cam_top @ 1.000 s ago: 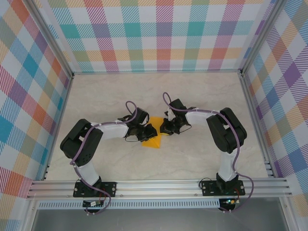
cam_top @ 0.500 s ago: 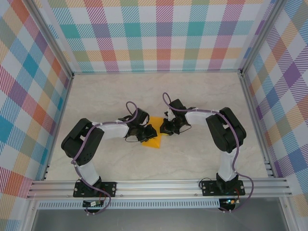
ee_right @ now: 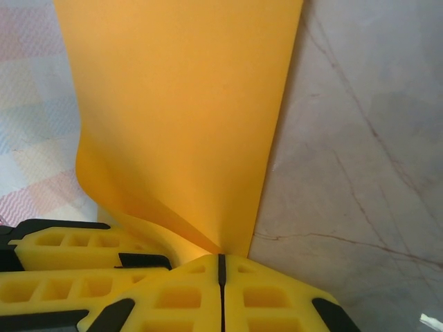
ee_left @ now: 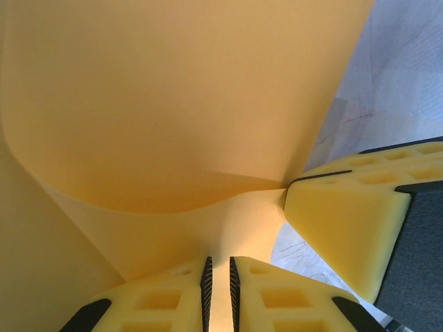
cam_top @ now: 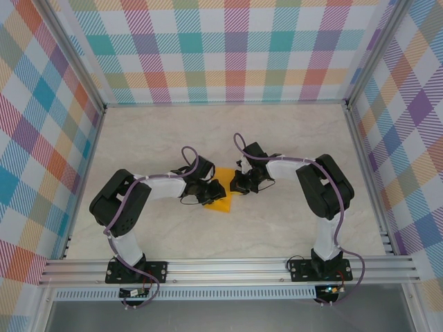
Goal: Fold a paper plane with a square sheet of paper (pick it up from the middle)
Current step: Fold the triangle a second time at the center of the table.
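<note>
Top external view: a thin orange-yellow square sheet of paper [cam_top: 223,199], partly folded, lies near the middle of a pale marble-patterned table [cam_top: 291,138], where two black arms meet over it. The left gripper [cam_top: 213,191] is at a curled fold with slightly open yellow foam fingers [ee_left: 277,290]; the right gripper [cam_top: 236,185], just beside it, is clamped tight on the paper's edge, probably steadying the sheet so a crease can be pressed

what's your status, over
Left end effector slightly open at thin orange-yellow paper sheet. Right end effector shut on it. Sheet curled between them. No obstruction seen.
</note>
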You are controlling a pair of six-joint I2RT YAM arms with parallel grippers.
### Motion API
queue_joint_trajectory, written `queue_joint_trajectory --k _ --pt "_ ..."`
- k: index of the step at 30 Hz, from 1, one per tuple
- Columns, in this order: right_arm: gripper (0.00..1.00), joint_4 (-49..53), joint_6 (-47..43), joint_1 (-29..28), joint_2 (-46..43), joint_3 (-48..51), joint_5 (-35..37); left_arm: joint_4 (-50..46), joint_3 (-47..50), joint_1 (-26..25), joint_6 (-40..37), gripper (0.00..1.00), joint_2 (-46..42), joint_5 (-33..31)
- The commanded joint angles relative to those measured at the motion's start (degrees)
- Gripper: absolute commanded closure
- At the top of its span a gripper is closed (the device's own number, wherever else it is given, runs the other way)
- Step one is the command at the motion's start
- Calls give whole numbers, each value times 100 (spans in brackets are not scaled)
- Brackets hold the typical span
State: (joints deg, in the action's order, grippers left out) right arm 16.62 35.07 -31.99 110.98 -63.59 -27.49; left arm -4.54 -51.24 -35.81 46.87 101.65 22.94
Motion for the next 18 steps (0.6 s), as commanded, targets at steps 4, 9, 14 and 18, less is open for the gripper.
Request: queue_joint_trajectory --k 4,9,14,18 --pt "94 187 -117 -29 0 -160 190 -454 -91 39 -121 82 204 -95" --pt "81 385 -83 -27 -291 -226 499 -667 -100 39 -117 84 166 -226" --pt "80 744 -157 -27 -563 -348 897 -776 -109 39 -128 84 101 -308" --pt "84 584 -192 -53 -600 -261 468 -734 -113 39 -134 84 140 -281"
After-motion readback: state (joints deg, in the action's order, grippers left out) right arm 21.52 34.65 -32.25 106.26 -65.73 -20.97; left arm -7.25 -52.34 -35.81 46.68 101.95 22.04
